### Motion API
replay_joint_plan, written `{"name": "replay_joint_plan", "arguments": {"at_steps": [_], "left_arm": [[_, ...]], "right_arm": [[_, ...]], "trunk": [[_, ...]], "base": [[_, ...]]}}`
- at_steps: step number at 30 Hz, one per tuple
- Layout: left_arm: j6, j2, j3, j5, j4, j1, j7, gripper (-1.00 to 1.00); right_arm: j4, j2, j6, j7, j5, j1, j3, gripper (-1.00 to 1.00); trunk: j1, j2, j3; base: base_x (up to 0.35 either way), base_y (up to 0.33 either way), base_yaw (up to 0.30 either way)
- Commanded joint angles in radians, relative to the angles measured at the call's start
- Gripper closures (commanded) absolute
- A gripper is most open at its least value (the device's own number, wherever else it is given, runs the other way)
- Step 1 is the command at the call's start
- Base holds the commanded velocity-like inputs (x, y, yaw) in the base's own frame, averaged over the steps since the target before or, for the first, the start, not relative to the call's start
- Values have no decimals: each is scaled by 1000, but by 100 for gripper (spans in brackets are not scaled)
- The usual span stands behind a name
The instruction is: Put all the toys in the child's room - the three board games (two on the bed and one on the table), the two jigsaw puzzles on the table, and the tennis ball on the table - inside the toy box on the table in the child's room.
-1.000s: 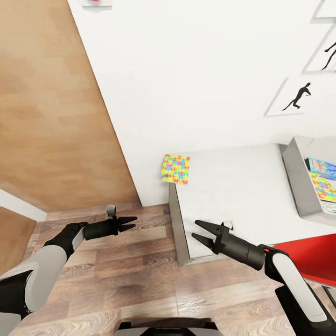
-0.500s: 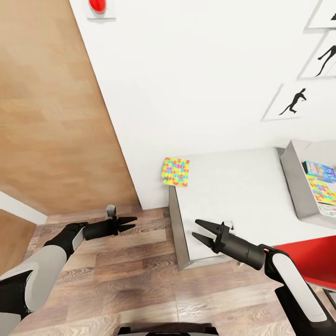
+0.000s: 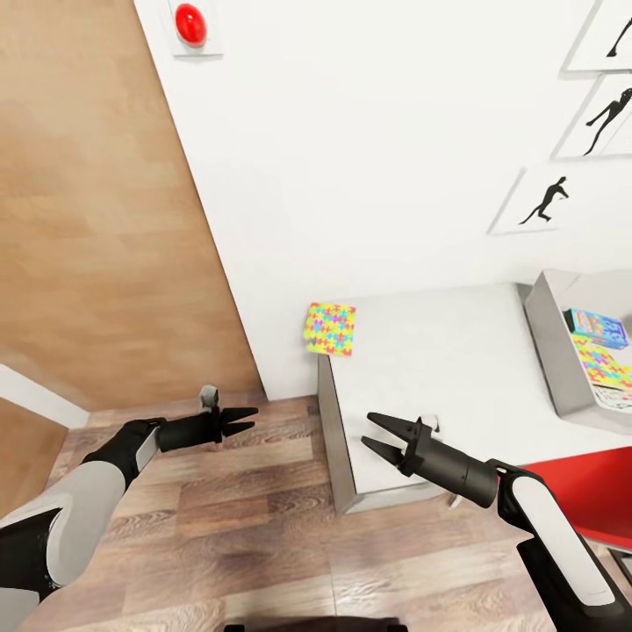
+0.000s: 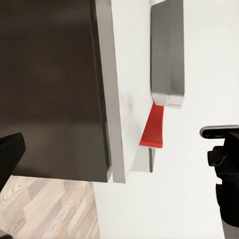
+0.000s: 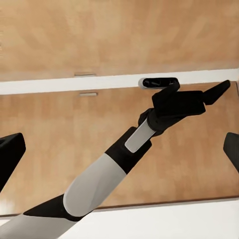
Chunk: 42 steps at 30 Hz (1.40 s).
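One jigsaw puzzle (image 3: 330, 329) lies on the far left corner of the table (image 3: 439, 360), overhanging its edge. The grey toy box (image 3: 546, 347) stands at the table's right end; inside it I see a blue board game (image 3: 595, 326) and a second jigsaw puzzle (image 3: 606, 360). My right gripper (image 3: 372, 436) is open and empty over the table's near left corner. My left gripper (image 3: 247, 420) is open and empty above the wood floor, left of the table. The right wrist view shows the left arm (image 5: 114, 159) against the brown door. The tennis ball and the bed are out of view.
A red chair (image 3: 588, 491) stands at the table's near right side. The brown door (image 3: 96, 219) is to the left, a white wall with a red button (image 3: 190, 24) and silhouette pictures (image 3: 542, 200) behind. The left wrist view shows the table's dark side (image 4: 50, 89).
The whole picture has slid down a little, so the camera has tilted up; the red wall button shows fully. Both arms and the puzzle hold their places.
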Motion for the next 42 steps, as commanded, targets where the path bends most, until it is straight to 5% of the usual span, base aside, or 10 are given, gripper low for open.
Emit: {"name": "replay_joint_plan", "arguments": {"at_steps": [1, 42], "left_arm": [[11, -1, 6, -8, 0, -1, -5, -100], [9, -1, 6, -8, 0, -1, -5, -100]], "right_arm": [[0, -1, 1, 10, 10, -1, 0, -100], [0, 14, 1, 10, 11, -1, 0, -100]], "trunk": [[1, -2, 0], [1, -2, 68]], "base": [[0, 0, 0], [0, 0, 18]]}}
